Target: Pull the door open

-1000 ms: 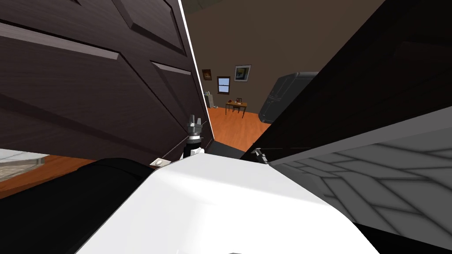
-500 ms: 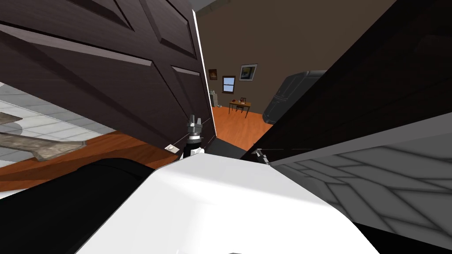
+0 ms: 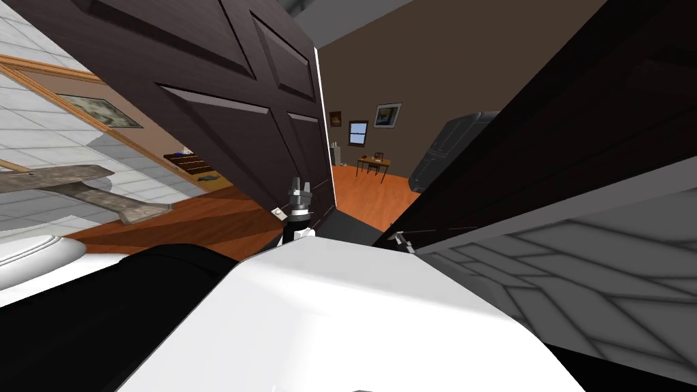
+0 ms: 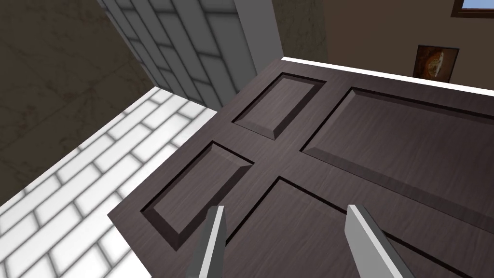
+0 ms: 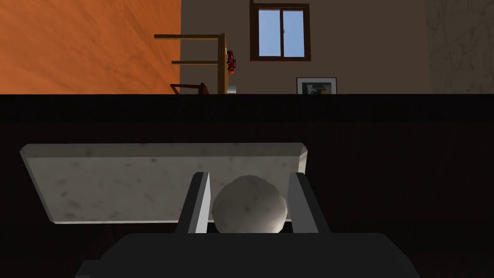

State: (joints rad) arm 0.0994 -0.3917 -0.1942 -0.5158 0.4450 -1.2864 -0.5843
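My right gripper (image 5: 248, 181) is shut on a round grey door knob (image 5: 248, 210), its fingers pressing both sides. The knob sits on a pale plate (image 5: 144, 183) fixed to a very dark door (image 5: 386, 159). In the head view this door is the black slab (image 3: 544, 136) on the right, and the right gripper (image 3: 400, 237) shows small at its lower end. My left gripper (image 3: 300, 185) is raised in front of a second dark panelled door (image 3: 224, 122) on the left. In the left wrist view the left gripper (image 4: 284, 241) is open and holds nothing, facing those panels (image 4: 386, 140).
A gap between the two doors shows an orange floor (image 3: 367, 194), a small wooden table (image 3: 374, 163) and a dark cabinet (image 3: 449, 146). A white-tiled wall (image 3: 41, 122) and a white rounded fixture (image 3: 34, 248) lie to the left. A small pale plate (image 3: 279, 213) sits low on the left door.
The left panelled door has slid up and to the right in the head view, uncovering the tiled wall and floor on the left. Both grippers keep their places; the right stays on the knob.
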